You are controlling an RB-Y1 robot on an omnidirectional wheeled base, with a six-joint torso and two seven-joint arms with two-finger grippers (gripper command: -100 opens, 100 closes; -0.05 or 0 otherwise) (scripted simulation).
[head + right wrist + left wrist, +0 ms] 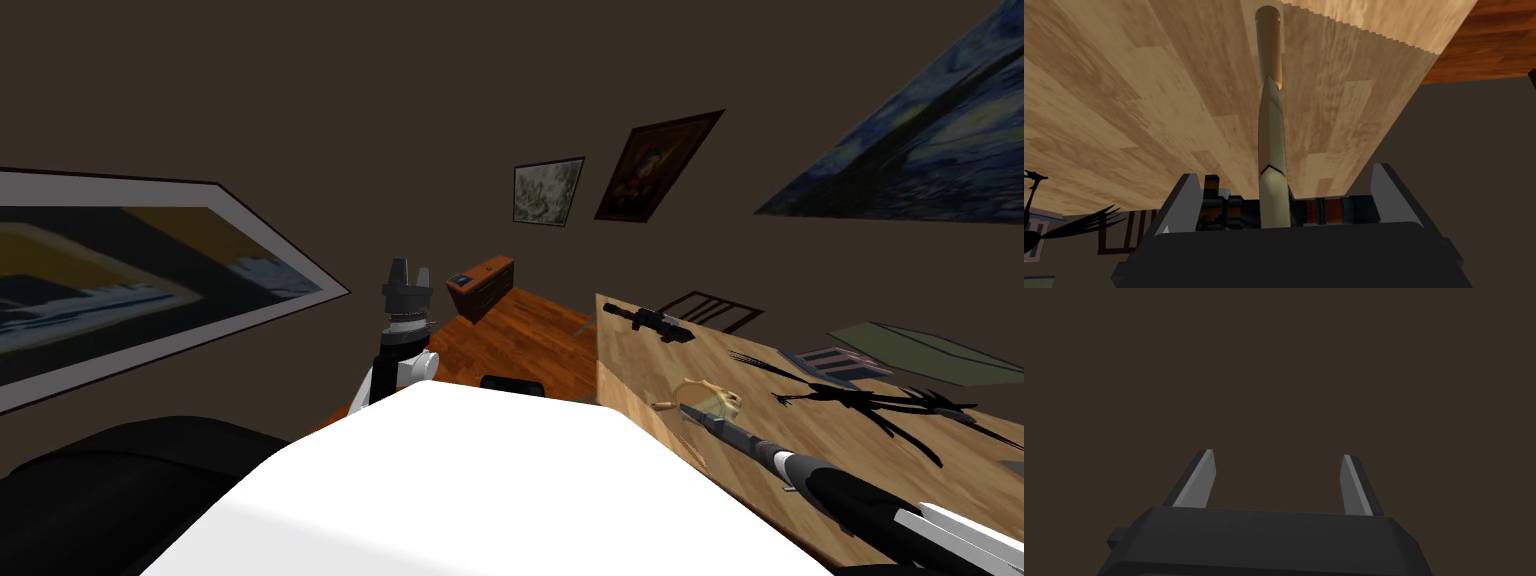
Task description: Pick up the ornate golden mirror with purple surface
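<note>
Mirror (pixel 1272 150) thin, stiff, probably fragile: take by handle (pixel 1269 45). Right tool (pixel 1286 170) spread astride it; left tool (pixel 1277 453) spread, idle.

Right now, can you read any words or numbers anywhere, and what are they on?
No words or numbers can be read anywhere.
Framed paintings: only pictures, no writing.
Small blue panel on the brown cabinet: too small to read.
Striped sheet on the wooden table: too small to read.
Mirror: no writing shows.
</note>
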